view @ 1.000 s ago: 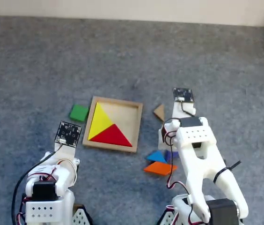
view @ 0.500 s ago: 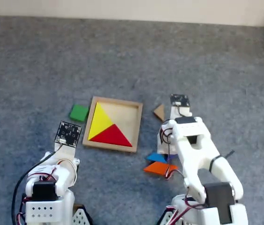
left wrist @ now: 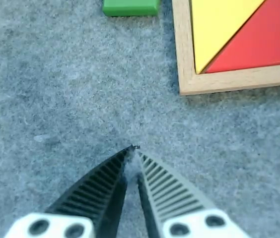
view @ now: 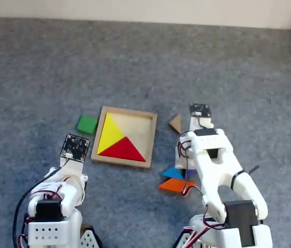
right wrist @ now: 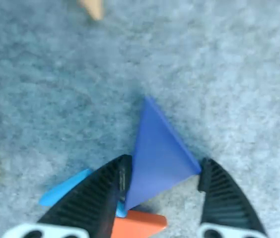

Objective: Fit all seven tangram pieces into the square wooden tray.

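Nearest the arms, off the tray's (view: pixel 130 112) near right corner, the orange piece (view: pixel 174 185) and cyan piece (view: pixel 170 172) lie partly hidden under the right arm, so their outlines cannot be made out. The blue triangle (right wrist: pixel 157 153) lies over the cyan piece's edge. The right gripper (right wrist: pixel 164 161) is spread wide, with a finger on each side of that triangle. Whether either finger touches it cannot be told.

The left gripper (left wrist: pixel 132 148) is closed tip to tip on nothing, over carpet (left wrist: pixel 55 99) just short of the tray's near left corner.

In the tray, a yellow triangle (view: pixel 109 133) and a red triangle (view: pixel 124 150) meet edge to edge. The green square (view: pixel 87 124) sits just beside the tray's left rim. The tan triangle (view: pixel 175 123) lies apart from its far right corner.
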`<state>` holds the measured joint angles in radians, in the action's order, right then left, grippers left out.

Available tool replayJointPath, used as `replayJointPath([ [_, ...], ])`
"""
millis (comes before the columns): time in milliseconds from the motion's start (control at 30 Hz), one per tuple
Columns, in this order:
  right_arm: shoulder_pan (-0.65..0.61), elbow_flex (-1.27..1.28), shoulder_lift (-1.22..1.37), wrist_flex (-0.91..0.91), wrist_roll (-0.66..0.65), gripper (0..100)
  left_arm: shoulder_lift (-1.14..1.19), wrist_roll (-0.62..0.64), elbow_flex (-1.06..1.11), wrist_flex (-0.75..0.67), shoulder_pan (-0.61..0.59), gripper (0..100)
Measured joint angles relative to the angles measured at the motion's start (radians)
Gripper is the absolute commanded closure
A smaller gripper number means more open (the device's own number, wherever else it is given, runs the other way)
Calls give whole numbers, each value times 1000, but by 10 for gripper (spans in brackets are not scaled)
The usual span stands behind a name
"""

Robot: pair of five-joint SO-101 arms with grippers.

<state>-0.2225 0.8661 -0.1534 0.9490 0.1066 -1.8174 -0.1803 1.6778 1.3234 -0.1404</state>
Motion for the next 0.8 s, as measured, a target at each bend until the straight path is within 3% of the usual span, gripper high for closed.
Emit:
replayJointPath([
  [200,14,0,2,2,-126,878,0,0,0,0,0,995],
  [800,37,-233,-110,144,-161,878,0,0,0,0,0,995],
])
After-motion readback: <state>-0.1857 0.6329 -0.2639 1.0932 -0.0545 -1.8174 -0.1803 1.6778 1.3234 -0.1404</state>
